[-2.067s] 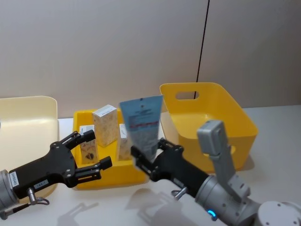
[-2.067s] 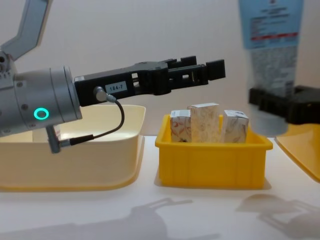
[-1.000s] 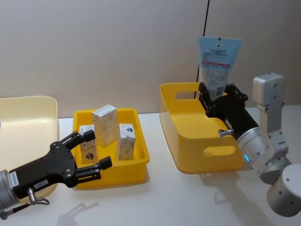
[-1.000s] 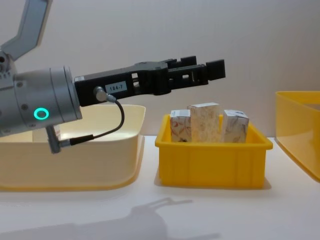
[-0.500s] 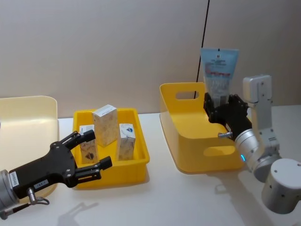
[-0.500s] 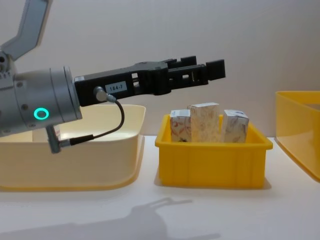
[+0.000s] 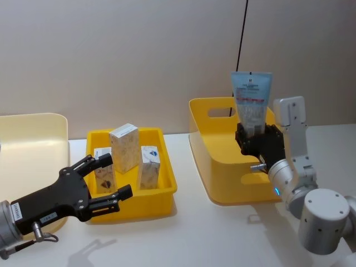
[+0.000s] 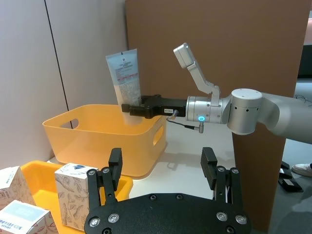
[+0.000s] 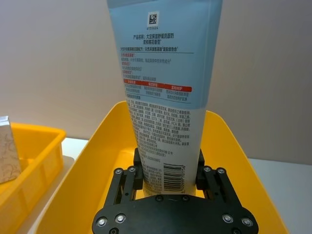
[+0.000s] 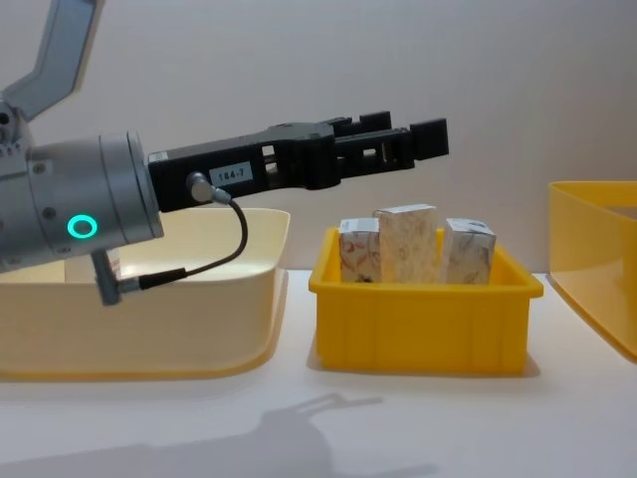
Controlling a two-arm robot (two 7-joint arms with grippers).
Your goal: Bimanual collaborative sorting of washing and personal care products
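Observation:
A tall light-blue and white tube (image 7: pixel 251 97) with a red band stands upright, my right gripper (image 7: pixel 257 139) shut on its lower end, over the large yellow bin (image 7: pixel 211 167). The right wrist view shows the tube (image 9: pixel 163 97) clamped in that gripper (image 9: pixel 168 173), above the bin (image 9: pixel 97 146). Three small cartons (image 7: pixel 124 147) (image 7: pixel 149 164) (image 7: pixel 104 172) stand in the small yellow tray (image 7: pixel 130 214). My left gripper (image 7: pixel 115 177) is open and empty at the tray's front left, higher than the cartons (image 10: pixel 406 244) in the chest view.
A cream bin (image 7: pixel 33 139) sits at the far left beside the tray (image 10: pixel 418 329). The large bin's wall (image 10: pixel 587 249) shows at the chest view's right edge. White tabletop lies in front of the containers. A dark cable hangs down the back wall.
My right gripper carried the tube from above the tray rightwards to the large yellow bin and has just shifted a little left and lower. The left arm has not moved.

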